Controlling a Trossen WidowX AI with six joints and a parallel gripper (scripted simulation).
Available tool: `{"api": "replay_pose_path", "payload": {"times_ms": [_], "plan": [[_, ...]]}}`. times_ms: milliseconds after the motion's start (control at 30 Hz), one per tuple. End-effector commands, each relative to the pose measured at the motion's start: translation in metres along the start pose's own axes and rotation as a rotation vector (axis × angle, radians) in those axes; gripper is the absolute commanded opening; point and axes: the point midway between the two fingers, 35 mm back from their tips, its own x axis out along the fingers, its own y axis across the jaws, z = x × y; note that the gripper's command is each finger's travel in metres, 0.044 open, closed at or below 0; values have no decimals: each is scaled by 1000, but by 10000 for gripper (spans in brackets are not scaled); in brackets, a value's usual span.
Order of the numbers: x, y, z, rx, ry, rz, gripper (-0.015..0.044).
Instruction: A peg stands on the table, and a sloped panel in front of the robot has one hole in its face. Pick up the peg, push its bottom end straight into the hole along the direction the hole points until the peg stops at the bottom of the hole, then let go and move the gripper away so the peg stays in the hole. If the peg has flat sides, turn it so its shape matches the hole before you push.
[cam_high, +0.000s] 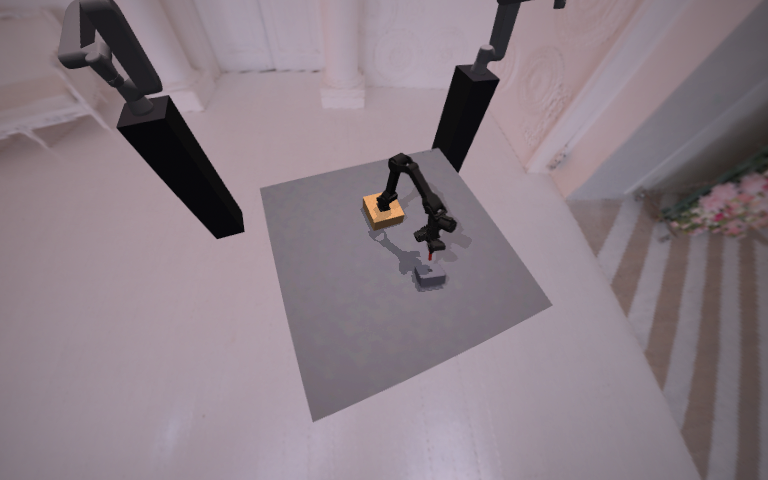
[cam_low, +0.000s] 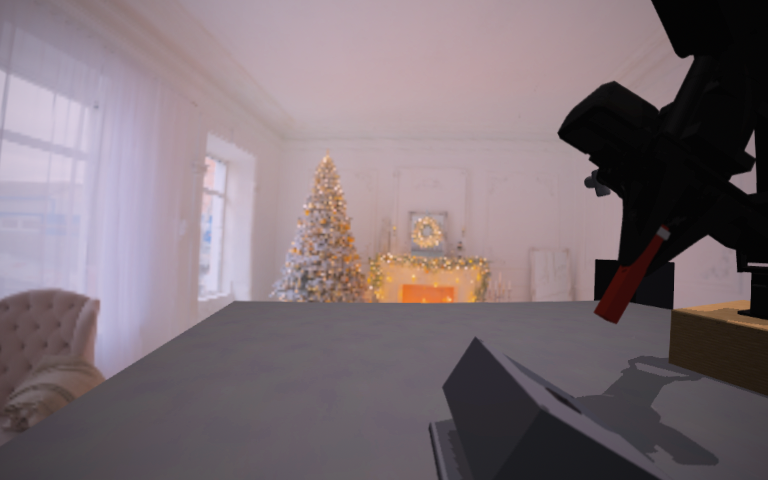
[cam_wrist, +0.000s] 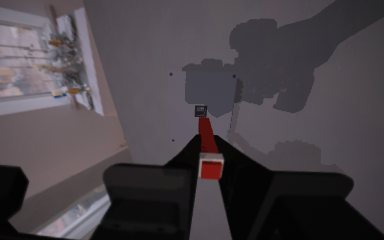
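While tool (cam_wrist: 210, 150) grips it, tilted peg (cam_low: 627, 283) aims lower end twd hole (cam_wrist: 200, 110).

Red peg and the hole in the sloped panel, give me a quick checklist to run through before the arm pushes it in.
1. Grip: the gripper is shut on the red peg. Ok.
2. Peg tilt: it slants down toward the sloped panel, roughly square to its face. Ok.
3. Aim: in the wrist view the peg's bottom end lines up just below the hole. Ok.
4. Entry: in the exterior view the tip hangs in the air, apart from the panel. Not yet in.
5. Shape match: the peg's end looks square and so does the hole; exact rotation cannot tell.
6. Path: nothing lies between tip and hole. Ok.
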Motion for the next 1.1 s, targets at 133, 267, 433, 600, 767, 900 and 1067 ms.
{"api": "replay_pose_path", "payload": {"times_ms": [133,267,433,600,767,900,1067], "plan": [[15,0,-3,-9,1,7,0],[22,0,-4,-11,4,10,0],[30,-1,-6,-14,7,15,0],[34,-1,-7,-15,8,16,0],[37,-1,-7,-16,9,17,0],[40,-1,-7,-16,9,17,0],[48,-1,-7,-16,9,18,0]]}}
